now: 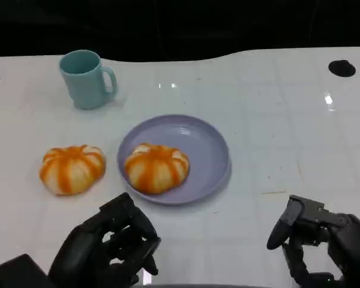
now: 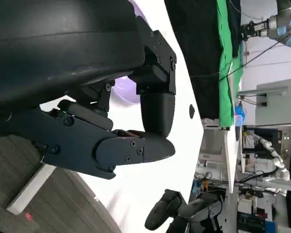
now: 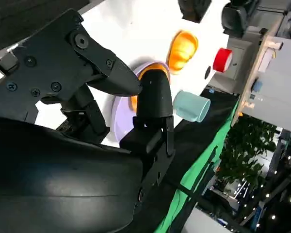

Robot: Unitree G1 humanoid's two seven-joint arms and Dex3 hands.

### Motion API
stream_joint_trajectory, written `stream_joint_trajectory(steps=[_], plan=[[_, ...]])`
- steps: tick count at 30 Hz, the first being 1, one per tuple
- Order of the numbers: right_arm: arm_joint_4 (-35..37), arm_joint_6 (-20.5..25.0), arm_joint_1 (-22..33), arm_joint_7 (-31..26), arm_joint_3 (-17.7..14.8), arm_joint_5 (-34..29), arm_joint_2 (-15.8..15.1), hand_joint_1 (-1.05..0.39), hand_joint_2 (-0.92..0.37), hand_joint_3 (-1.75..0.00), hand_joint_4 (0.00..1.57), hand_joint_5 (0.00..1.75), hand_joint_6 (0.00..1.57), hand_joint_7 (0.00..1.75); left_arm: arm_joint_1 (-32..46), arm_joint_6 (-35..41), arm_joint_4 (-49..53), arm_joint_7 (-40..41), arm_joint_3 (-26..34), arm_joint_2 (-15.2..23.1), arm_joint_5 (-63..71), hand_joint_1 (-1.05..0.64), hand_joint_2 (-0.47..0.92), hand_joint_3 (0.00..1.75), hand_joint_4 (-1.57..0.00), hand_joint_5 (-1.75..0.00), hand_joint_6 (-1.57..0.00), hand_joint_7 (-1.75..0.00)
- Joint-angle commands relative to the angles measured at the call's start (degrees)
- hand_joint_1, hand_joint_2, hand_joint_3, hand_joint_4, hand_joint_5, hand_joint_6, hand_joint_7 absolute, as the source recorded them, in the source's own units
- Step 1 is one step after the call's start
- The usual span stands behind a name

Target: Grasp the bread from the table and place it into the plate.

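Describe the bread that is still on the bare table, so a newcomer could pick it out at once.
Start at the lavender plate in the middle of the white table. Just outside its rim, on the robot's left, sits a round bread with orange stripes. Its twin bread lies inside the plate; this one rests on bare table, nearer than the teal mug.

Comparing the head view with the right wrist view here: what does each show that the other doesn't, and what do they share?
Head view alone: the plate's full outline with one bread on it. Right wrist view alone: a red round object beyond the table and a green cloth. Both: the left hand, empty with fingers curled, the right hand, second bread on the table, teal mug.
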Motion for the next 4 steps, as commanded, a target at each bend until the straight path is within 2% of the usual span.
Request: stream_joint_trajectory(steps=[1,4], plan=[[2.1,-2.8,-1.0,-0.3,-0.9,-1.3,-1.0,-0.21,-0.37,-1.35,0.94,1.75,0.74,1.59,-0.4,-1.0,0.7,-0.5,0.7,1.0,-0.1,-0.5,0.92,0.43,-0.67,-1.75,-0.46,-1.69],[3.2,-4.0,-1.4,-0.3,-0.9,-1.9,-1.1,-0.22,-0.37,-1.35,0.96,1.75,0.76,1.57,-0.5,-1.3,1.0,-0.8,0.8,1.1,-0.1,-0.5,0.92,0.43,-0.67,-1.75,-0.46,-1.69]])
